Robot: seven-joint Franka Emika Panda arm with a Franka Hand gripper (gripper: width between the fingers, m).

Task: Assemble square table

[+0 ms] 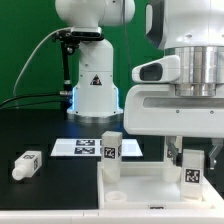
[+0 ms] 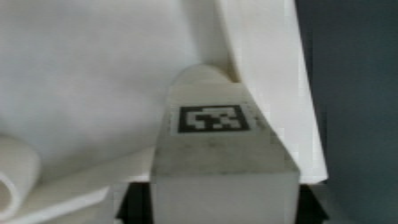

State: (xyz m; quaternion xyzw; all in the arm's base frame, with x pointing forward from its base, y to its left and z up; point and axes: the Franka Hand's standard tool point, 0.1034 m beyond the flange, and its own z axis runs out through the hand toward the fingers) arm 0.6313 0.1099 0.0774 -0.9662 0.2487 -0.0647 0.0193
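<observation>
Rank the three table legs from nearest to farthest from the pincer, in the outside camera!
1. Tagged leg at the pincer, exterior view's right.
2. Middle leg, standing upright.
3. Lying leg, exterior view's left.

A plain green backdrop [image 1: 25, 40] fills the upper left of the exterior view, behind a matte black table [image 1: 40, 125] that spans the middle of the frame. A thin, flat white marker board [image 1: 85, 148] printed with black tags lies on it at centre. Soft, even light falls across the dark surface.
</observation>
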